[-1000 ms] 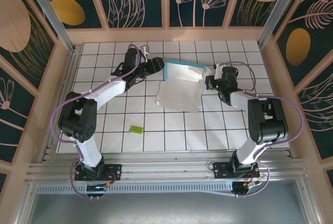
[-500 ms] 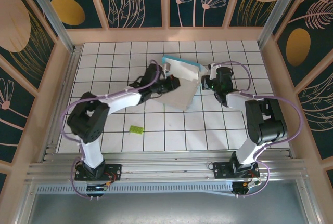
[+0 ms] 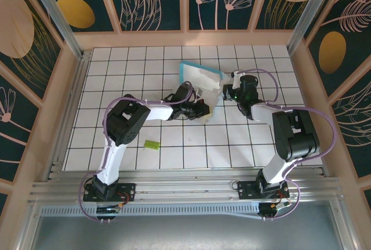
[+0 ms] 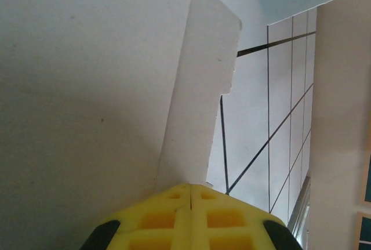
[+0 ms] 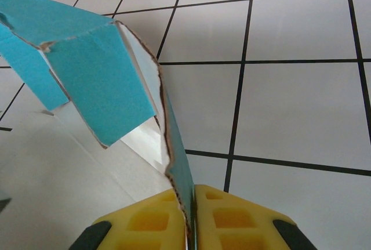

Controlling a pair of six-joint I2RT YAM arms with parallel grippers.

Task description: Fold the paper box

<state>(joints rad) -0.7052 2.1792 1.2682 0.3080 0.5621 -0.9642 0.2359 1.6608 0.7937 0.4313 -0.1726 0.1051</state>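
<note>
The paper box (image 3: 201, 85) stands partly raised in the middle of the tiled floor, white inside, with a turquoise edge along its far side. My left gripper (image 3: 204, 109) is at the box's near edge, shut, with nothing between its fingers. In the left wrist view its yellow tips (image 4: 191, 185) press against a white flap of the box (image 4: 87, 76). My right gripper (image 3: 227, 94) is at the box's right side. In the right wrist view that gripper (image 5: 193, 187) is shut on a turquoise side wall of the box (image 5: 93, 82), which stands on edge.
A small lime-green piece (image 3: 152, 144) lies on the tiles near the left arm's base. Wooden walls (image 3: 185, 39) ring the tiled floor on three sides. Open tiles stretch to the left and in front of the box.
My left arm has swung from the box's far left round to its near edge, and its gripper has shut. The white panel has been pushed up and in. The right gripper kept its hold.
</note>
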